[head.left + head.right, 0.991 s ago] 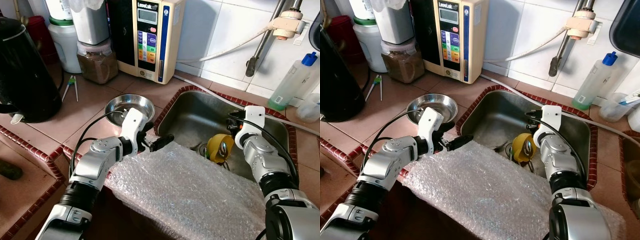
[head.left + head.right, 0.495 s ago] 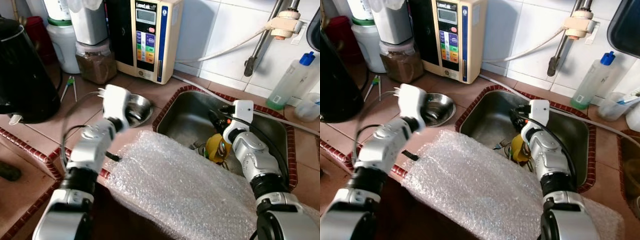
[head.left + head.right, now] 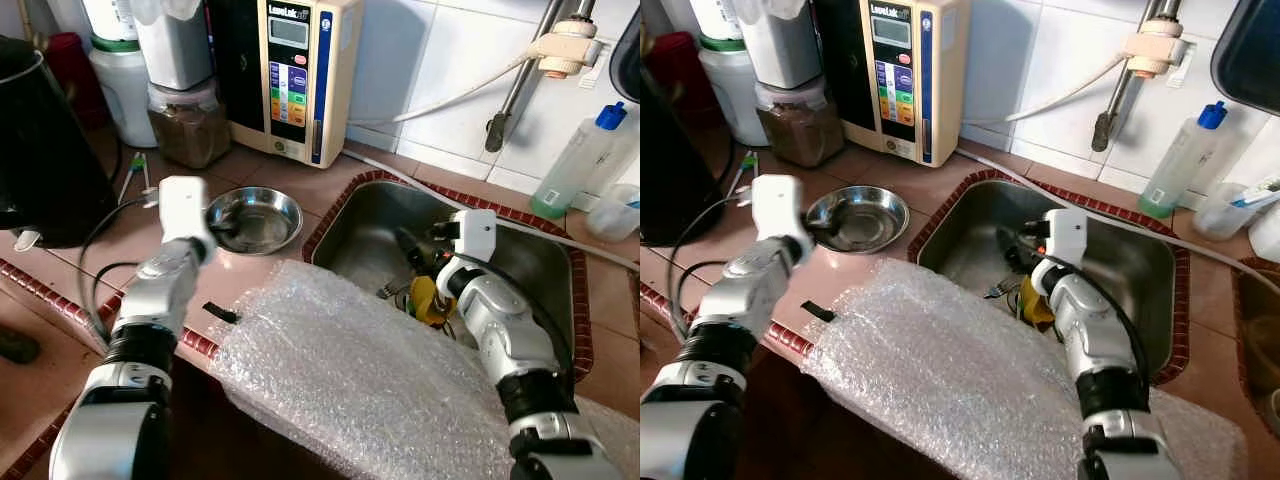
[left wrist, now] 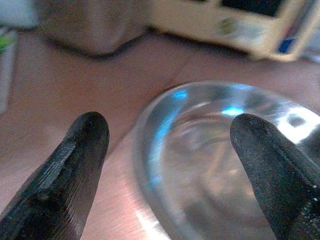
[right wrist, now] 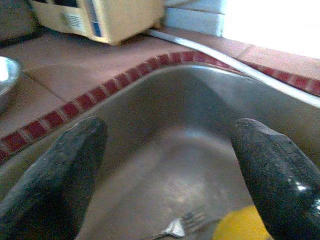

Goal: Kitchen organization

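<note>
The left gripper (image 4: 165, 165) has swung off the bubble wrap (image 3: 380, 390) and now straddles the rim of the steel bowl (image 3: 254, 219) on the counter, fingers wide and empty, likely its next pick. The right gripper (image 5: 170, 170) hovers agape, empty, inside the sink (image 3: 545, 262).

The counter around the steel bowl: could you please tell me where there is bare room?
Bare tile lies between the steel bowl and the water purifier, and left of the bowl toward the kettle. The back-left corner is crowded with jars.
</note>
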`<state>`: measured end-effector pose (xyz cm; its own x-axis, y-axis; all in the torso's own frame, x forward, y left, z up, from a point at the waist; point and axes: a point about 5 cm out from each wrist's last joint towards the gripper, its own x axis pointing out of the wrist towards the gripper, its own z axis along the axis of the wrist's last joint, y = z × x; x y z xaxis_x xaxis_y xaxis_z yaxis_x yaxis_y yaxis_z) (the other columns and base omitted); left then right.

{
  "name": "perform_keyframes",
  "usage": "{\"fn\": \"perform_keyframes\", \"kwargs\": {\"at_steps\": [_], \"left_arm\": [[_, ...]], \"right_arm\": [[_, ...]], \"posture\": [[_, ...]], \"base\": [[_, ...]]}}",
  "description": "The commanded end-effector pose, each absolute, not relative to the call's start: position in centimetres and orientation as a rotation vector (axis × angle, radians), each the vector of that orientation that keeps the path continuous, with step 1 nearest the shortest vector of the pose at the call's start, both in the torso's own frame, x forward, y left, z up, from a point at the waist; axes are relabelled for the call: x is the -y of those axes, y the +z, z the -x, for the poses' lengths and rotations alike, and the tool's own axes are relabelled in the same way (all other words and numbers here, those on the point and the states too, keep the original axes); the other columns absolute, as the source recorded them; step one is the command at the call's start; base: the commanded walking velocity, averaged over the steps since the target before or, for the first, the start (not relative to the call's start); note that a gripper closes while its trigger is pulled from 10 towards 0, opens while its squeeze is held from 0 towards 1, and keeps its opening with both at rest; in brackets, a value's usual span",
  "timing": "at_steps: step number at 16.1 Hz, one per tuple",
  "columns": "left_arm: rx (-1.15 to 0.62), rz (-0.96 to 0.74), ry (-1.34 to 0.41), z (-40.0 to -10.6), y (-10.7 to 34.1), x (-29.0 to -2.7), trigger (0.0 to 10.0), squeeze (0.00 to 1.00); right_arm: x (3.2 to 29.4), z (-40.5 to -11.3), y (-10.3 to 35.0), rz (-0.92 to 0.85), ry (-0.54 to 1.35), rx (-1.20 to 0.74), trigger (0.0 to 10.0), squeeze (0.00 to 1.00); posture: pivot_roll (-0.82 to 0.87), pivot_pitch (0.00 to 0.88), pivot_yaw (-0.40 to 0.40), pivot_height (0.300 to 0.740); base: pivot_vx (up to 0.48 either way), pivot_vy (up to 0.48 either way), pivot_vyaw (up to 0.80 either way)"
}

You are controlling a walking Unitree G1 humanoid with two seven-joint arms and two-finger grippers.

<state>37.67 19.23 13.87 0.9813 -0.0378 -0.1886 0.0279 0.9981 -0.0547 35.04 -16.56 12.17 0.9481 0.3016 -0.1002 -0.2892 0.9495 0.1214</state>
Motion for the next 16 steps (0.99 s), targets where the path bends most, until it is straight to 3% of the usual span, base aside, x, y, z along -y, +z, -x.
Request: {"fn": "perform_keyframes", "kwargs": {"at_steps": [1, 2, 3, 4, 5, 9, 10, 11, 16], "left_arm": [[-0.186, 0.043, -0.012, -38.0, 14.4, -19.5, 10.0, 1.0], [-0.203, 0.066, -0.012, -38.0, 14.1, -19.5, 10.0, 1.0], [-0.21, 0.062, -0.006, -38.1, 14.0, -19.6, 10.0, 1.0], [-0.231, 0.071, -0.009, -38.1, 13.7, -19.5, 10.0, 0.71], [-0.269, 0.089, -0.025, -38.0, 13.2, -19.3, 10.0, 0.0], [-0.346, 0.164, -0.072, -38.2, 12.6, -18.5, 10.0, 0.0], [-0.377, 0.177, -0.127, -38.0, 12.2, -17.9, 1.6, 0.0], [-0.389, 0.186, -0.134, -37.9, 12.0, -17.7, 0.0, 0.0], [-0.412, 0.214, -0.139, -37.7, 11.6, -18.0, 0.0, 0.0]], "right_arm": [[16.2, -34.9, 12.6, -0.086, 0.329, -0.109, 10.0, 1.0], [15.8, -34.7, 12.5, -0.099, 0.356, -0.112, 10.0, 1.0], [15.6, -34.6, 12.6, -0.104, 0.377, -0.108, 10.0, 0.94], [15.3, -34.5, 12.8, -0.104, 0.4, -0.101, 10.0, 0.4], [15.2, -34.4, 12.8, -0.098, 0.412, -0.1, 10.0, 0.0], [15.3, -34.1, 12.4, -0.095, 0.41, -0.126, 10.0, 0.0], [14.8, -34.0, 12.7, -0.1, 0.448, -0.12, 10.0, 0.0], [14.6, -34.0, 12.8, -0.102, 0.464, -0.117, 10.0, 0.0], [14.7, -33.3, 12.6, -0.104, 0.499, -0.132, 10.0, 0.0]], "posture": [[-0.04, 0.0, -0.017, 0.74], [-0.04, 0.0, -0.016, 0.74], [-0.04, 0.0, -0.016, 0.74], [-0.04, 0.0, -0.015, 0.74], [-0.04, 0.0, -0.017, 0.74], [-0.03, 0.0, -0.024, 0.74], [-0.03, 0.0, -0.025, 0.74], [-0.03, 0.0, -0.023, 0.74], [-0.04, 0.0, -0.025, 0.74]], "base": [[0.0, 0.0, 0.0], [0.0, 0.0, 0.0], [0.0, 0.0, 0.0], [0.0, 0.0, 0.0], [0.0, 0.0, 0.0], [0.0, 0.0, 0.0], [0.0, 0.0, 0.0], [0.0, 0.0, 0.0], [0.0, 0.0, 0.0]]}}
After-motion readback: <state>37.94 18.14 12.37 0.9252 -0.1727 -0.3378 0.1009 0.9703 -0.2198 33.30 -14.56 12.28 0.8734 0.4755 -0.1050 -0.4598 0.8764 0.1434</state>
